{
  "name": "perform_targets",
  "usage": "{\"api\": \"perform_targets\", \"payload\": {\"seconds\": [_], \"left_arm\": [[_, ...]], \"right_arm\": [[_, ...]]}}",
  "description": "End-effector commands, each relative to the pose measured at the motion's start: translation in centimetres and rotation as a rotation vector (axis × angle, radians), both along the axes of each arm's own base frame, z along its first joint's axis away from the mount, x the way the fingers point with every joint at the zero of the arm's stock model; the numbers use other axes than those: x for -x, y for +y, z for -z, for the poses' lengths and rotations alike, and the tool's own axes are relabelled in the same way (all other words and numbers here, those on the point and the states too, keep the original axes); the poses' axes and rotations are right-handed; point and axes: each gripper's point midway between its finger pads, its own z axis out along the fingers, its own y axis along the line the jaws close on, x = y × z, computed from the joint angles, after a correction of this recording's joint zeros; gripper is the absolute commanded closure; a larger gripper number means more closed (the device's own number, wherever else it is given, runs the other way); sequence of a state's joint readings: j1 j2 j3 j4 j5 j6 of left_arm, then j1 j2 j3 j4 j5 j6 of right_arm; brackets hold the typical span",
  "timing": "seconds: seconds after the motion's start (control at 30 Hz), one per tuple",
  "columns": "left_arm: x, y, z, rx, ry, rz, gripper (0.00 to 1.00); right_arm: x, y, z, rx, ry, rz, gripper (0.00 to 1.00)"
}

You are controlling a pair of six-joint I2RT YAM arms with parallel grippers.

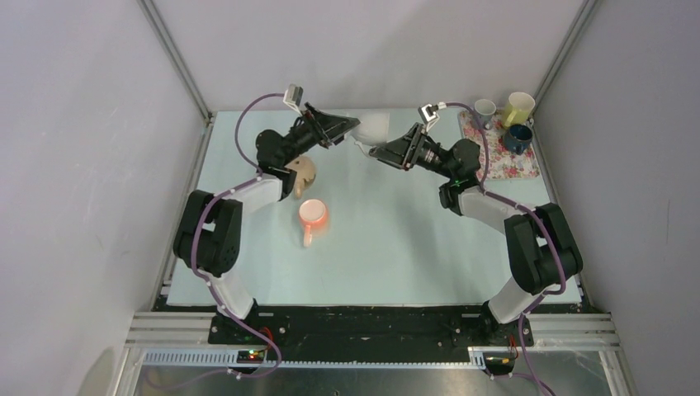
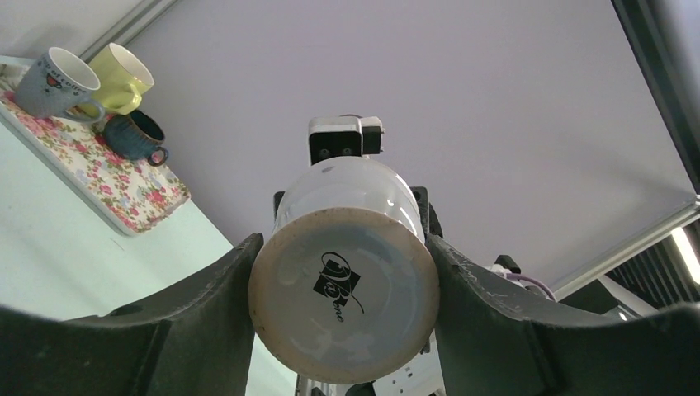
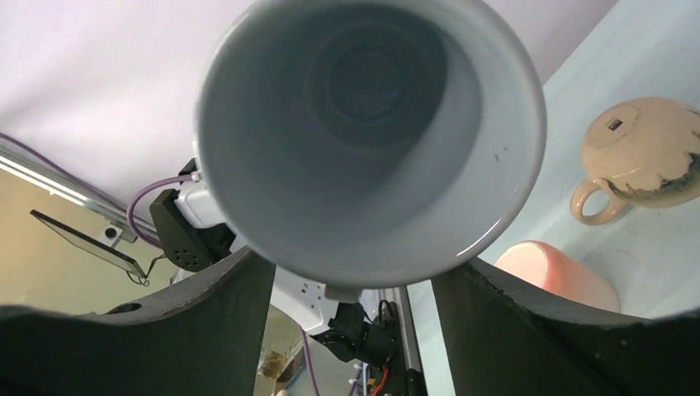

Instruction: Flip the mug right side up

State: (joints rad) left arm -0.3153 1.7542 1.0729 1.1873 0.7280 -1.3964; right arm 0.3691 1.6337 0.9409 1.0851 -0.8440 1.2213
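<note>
- The white mug [image 1: 376,125] hangs in the air above the far middle of the counter [image 1: 396,256], between the two arms and well clear of the surface.
- The left fingers [image 2: 206,313] are clenched on it, pressed against both sides of the body just by the base.
- The right fingers [image 3: 190,330] flank the rim end. I cannot tell whether they are bearing on it or only lie alongside.
- The long axis lies roughly level, running across from one arm to the other. The stamped base faces the left wrist and the open mouth faces the right wrist. The handle just shows in the top view.
- This looks like a handover partway through the turn. Done well, the right side needs a firm hold on the wall below the rim before the left lets go.
- The receiving wrist should then roll until the mouth faces up and lower the base flat, away from the peach mug [image 1: 313,216] and beige mug [image 1: 305,175].
</note>
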Motion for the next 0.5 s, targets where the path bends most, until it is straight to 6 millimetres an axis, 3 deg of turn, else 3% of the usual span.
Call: {"api": "perform_targets", "payload": {"seconds": [0.0, 0.23, 0.37, 0.47], "left_arm": [[1.6, -0.5, -2.4, 0.048, -0.115, -0.007, 1.00], [2.2, -1.5, -1.1, 0.028, -0.109, 0.001, 1.00], [2.5, -2.0, -0.4, 0.013, -0.107, 0.007, 1.00], [2.6, -2.5, 0.4, -0.007, -0.106, 0.011, 1.00]], "right_arm": [[0.5, 0.0, -1.4, -0.029, -0.053, 0.021, 0.29], [1.2, -0.1, -2.6, -0.060, -0.061, 0.021, 0.36], [1.2, -0.4, -3.0, -0.070, -0.060, 0.031, 0.51], [1.2, -0.8, -3.3, -0.073, -0.060, 0.038, 0.68]]}}
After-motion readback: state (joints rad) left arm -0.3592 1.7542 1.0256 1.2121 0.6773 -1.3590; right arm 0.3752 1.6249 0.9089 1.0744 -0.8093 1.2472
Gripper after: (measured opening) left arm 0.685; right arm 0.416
